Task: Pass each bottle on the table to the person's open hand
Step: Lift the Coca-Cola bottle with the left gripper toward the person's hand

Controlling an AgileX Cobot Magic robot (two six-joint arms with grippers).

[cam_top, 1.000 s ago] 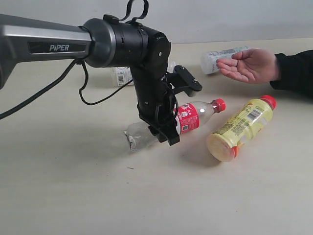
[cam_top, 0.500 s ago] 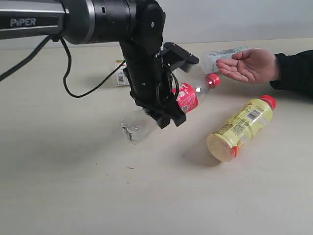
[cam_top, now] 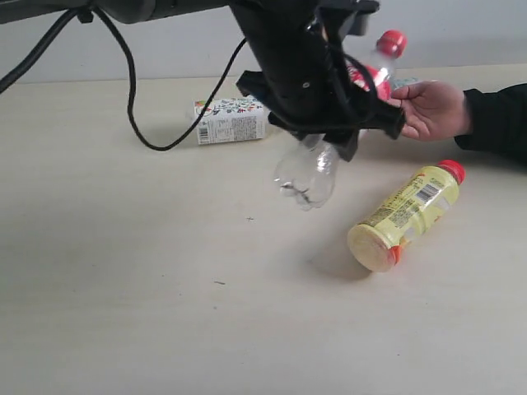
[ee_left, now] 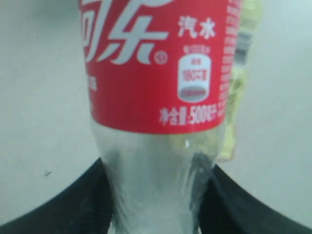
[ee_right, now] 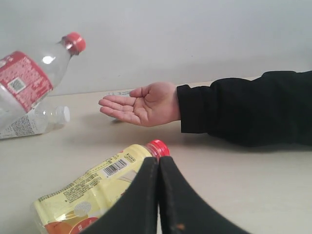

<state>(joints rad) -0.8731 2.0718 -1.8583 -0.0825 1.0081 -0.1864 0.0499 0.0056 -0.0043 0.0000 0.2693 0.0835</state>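
Observation:
My left gripper (cam_top: 346,136) is shut on the clear bottle with the red label (cam_top: 317,173), gripping its lower body (ee_left: 156,195). The bottle hangs tilted above the table (cam_top: 123,288), with its red cap (cam_top: 390,41) high and close to the person's open hand (cam_top: 432,107). The yellow bottle (cam_top: 403,216) lies on the table in front of the hand. A bottle with a white-green label (cam_top: 233,121) lies further back on the left. My right gripper (ee_right: 158,163) is shut and empty, held well above the table, facing the hand (ee_right: 141,105).
Another clear bottle with a white cap (ee_right: 34,122) lies on the table near the hand, mostly hidden by the left arm in the exterior view. A black sleeve (cam_top: 498,123) reaches in from the right. A black cable (cam_top: 140,107) hangs from the arm.
The left arm has lifted the red-label bottle off the table and carried it up and to the right, up to the hand. The hand and the other bottles have stayed put.

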